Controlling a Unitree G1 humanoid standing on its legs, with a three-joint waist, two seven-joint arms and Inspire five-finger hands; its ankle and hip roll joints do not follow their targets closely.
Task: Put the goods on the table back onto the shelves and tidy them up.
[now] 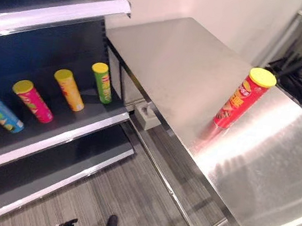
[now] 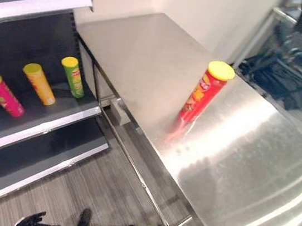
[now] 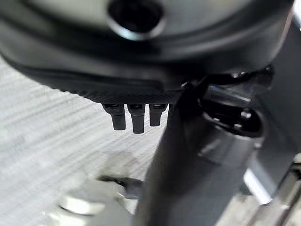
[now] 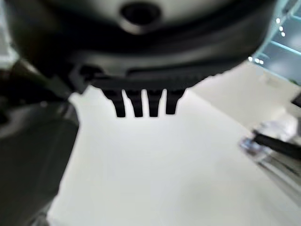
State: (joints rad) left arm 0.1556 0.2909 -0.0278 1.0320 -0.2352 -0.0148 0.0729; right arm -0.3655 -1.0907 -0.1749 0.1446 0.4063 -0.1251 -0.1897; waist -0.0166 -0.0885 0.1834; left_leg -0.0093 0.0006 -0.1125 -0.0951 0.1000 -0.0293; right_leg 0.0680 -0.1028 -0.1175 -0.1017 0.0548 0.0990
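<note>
**Red can upright on the table, both hands empty**

A red can point(image 1: 240, 101) with a yellow lid stands alone on the steel table point(image 1: 181, 61), at about 2 o'clock. At 9 o'clock, four cans point(image 1: 67, 89) stand in a row on the dark shelf point(image 1: 76, 128). The left hand point(image 3: 134, 115) hangs and the right hand point(image 4: 141, 101) is raised, both with straight, relaxed fingers, holding nothing.

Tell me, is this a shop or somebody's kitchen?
Probably a shop, or a mock-up of one. Dark shelves with metal edges hold a row of crisp cans, spaced like goods for sale. A red can stands on a steel table beside them.
</note>
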